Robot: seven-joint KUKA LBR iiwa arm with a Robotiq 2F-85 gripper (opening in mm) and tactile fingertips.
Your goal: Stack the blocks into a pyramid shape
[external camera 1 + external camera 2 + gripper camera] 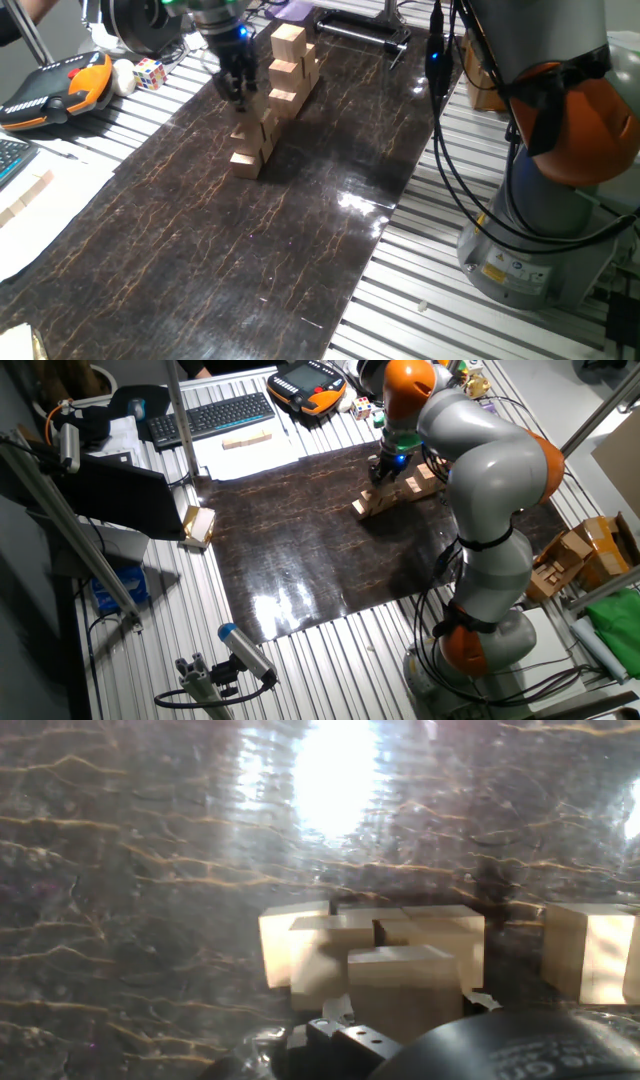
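Observation:
The pyramid shape (250,142) of tan wooden blocks stands on the dark mat, also in the other fixed view (372,502). My gripper (238,92) hangs straight over its far end, fingers pointing down; it also shows in the other fixed view (385,470). In the hand view the lower blocks (330,955) lie in stepped rows. A top block (405,982) sits between my fingertips (338,1012), which hug its two sides. That block rests on or just above the rows below; I cannot tell which. My gripper (410,1008) is shut on it.
A taller tower of similar cubes (290,62) stands just behind the pyramid, and one of its cubes shows in the hand view (590,952). A multicoloured puzzle cube (150,72) and an orange teach pendant (55,88) lie at the left. The robot base (540,200) is at the right.

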